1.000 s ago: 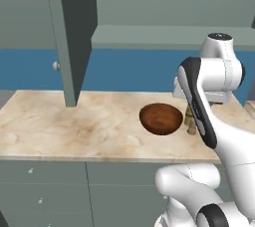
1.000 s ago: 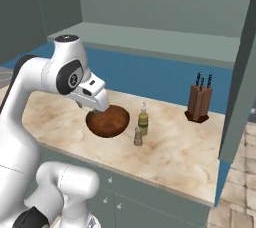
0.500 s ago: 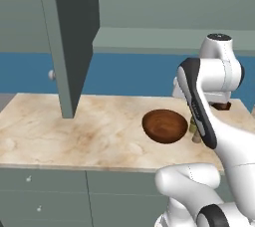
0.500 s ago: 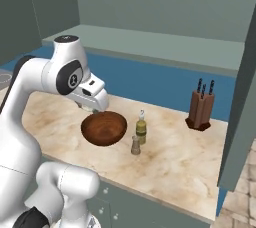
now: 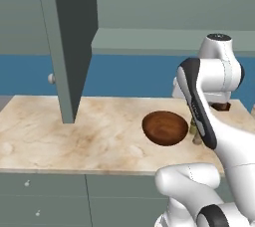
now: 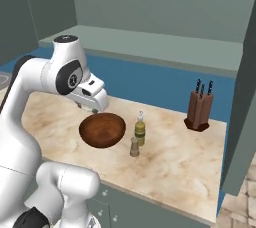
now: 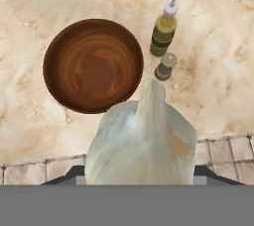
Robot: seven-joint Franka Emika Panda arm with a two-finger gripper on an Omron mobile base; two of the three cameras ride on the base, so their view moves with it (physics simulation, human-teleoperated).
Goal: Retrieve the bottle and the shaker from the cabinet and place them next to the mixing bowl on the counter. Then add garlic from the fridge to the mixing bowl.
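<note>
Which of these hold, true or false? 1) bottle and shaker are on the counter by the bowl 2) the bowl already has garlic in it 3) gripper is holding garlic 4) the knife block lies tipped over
1) True: the bottle and shaker stand on the counter beside the mixing bowl.
2) False: the bowl is empty.
3) True: the garlic sits in the gripper above the bowl.
4) False: the knife block stands upright.

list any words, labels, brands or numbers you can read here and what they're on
None can be read.
The bottle has a dark label band, but no lettering shows on it.
The shaker, the mixing bowl, the knife block and the garlic in the gripper bear no markings.
</note>
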